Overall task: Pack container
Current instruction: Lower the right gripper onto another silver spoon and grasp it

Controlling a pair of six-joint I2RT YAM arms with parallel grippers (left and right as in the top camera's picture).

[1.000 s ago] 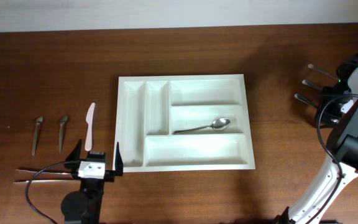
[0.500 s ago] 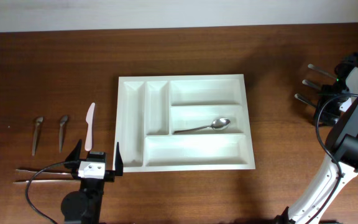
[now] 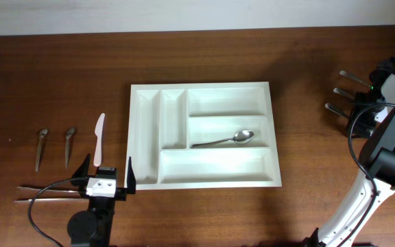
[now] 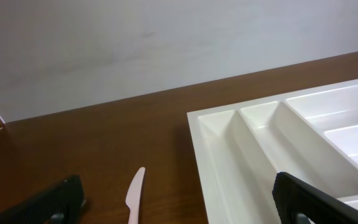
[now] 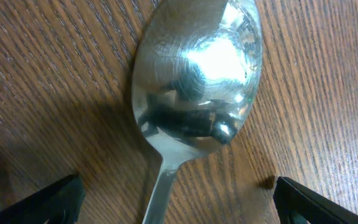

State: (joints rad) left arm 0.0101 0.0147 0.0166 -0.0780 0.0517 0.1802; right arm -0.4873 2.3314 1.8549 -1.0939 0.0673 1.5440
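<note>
The right gripper [image 5: 176,205] hangs low over a metal spoon [image 5: 194,68] lying on the wood. Its jaws are spread as wide as they go and hold nothing. If they close here, they would meet the thin neck rather than the curved bowl, and I judge the spoon would not skid or pivot out. More handles [image 3: 341,90] lie just beside it, toward 12 o'clock in the overhead view, and a careless descent could scatter them.

The left gripper [image 3: 108,170] is also wide open and empty, with a white knife [image 3: 99,139] at its 12 o'clock. One finger is well above the wall of the container [image 3: 201,86], so a level sweep toward 3 o'clock would pass over it.

The container lies mid-table, at the right gripper's 9 o'clock. One spoon [image 3: 225,141] rests in its middle long compartment.
</note>
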